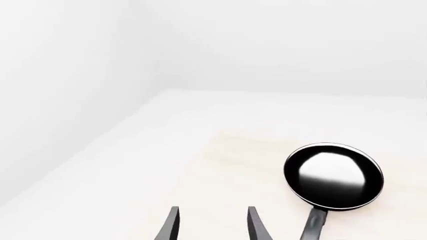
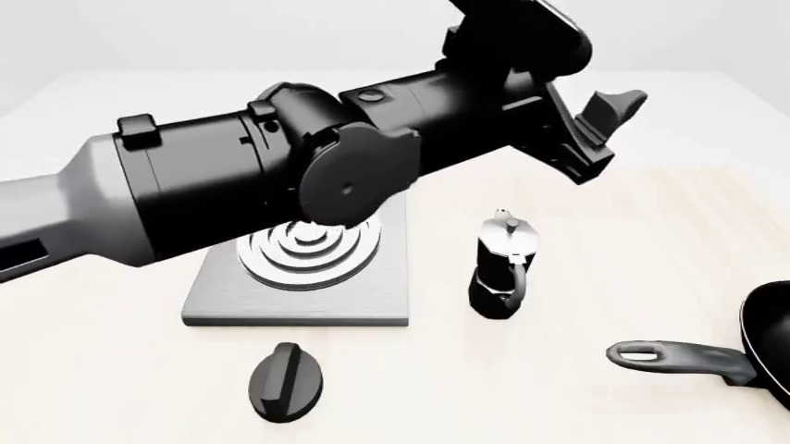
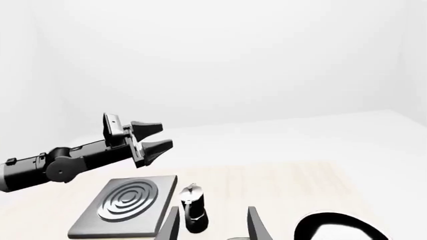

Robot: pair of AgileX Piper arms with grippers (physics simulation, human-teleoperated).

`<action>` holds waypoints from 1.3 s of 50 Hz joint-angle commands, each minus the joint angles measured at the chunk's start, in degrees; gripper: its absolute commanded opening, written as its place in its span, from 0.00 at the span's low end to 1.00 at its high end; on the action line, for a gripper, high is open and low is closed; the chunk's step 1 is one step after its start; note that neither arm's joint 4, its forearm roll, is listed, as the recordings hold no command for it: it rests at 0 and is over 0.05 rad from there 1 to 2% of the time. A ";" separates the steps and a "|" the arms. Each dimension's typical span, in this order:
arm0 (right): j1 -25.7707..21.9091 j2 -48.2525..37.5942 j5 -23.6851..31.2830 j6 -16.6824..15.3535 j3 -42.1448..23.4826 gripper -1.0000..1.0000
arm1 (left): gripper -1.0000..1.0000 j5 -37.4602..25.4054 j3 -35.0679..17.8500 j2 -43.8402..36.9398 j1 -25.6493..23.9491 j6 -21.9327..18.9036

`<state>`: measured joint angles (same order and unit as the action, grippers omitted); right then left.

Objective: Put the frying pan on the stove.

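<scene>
Both grippers gape empty; the frying pan [image 2: 768,344] lies off the stove [image 2: 302,277].

Left gripper [image 2: 613,129] hangs high with fingers apart, touching nothing; the pan lies well away at its 5 o'clock in the front view, handle pointing to 9; right gripper [image 3: 212,225] shows its fingers spread, holding nothing, the pan near; moka pot [image 2: 504,268] stands just at 3 o'clock of the stove.

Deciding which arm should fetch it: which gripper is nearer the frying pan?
Probably the right. The right gripper looks down with the frying pan just beside its jaws. The left gripper hangs high above the table's middle, the pan at the front view's right edge.
</scene>
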<state>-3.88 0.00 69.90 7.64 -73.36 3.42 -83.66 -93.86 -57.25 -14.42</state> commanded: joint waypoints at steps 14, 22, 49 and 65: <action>-0.17 0.00 0.00 0.51 0.10 1.00 | 1.00 -9.02 -16.01 -12.34 -4.04 -2.52; -0.27 0.00 0.00 0.71 0.11 1.00 | 1.00 -10.42 -18.14 -16.03 -6.37 -3.11; -0.34 0.00 0.00 1.50 0.40 1.00 | 1.00 -18.76 -29.75 -27.26 -8.06 -5.44; -0.31 0.00 0.00 2.08 0.48 1.00 | 1.00 -23.97 -36.25 -33.13 -8.61 -5.49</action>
<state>-4.21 0.00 69.89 9.37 -72.93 -17.12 -115.40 -123.26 -65.68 -20.07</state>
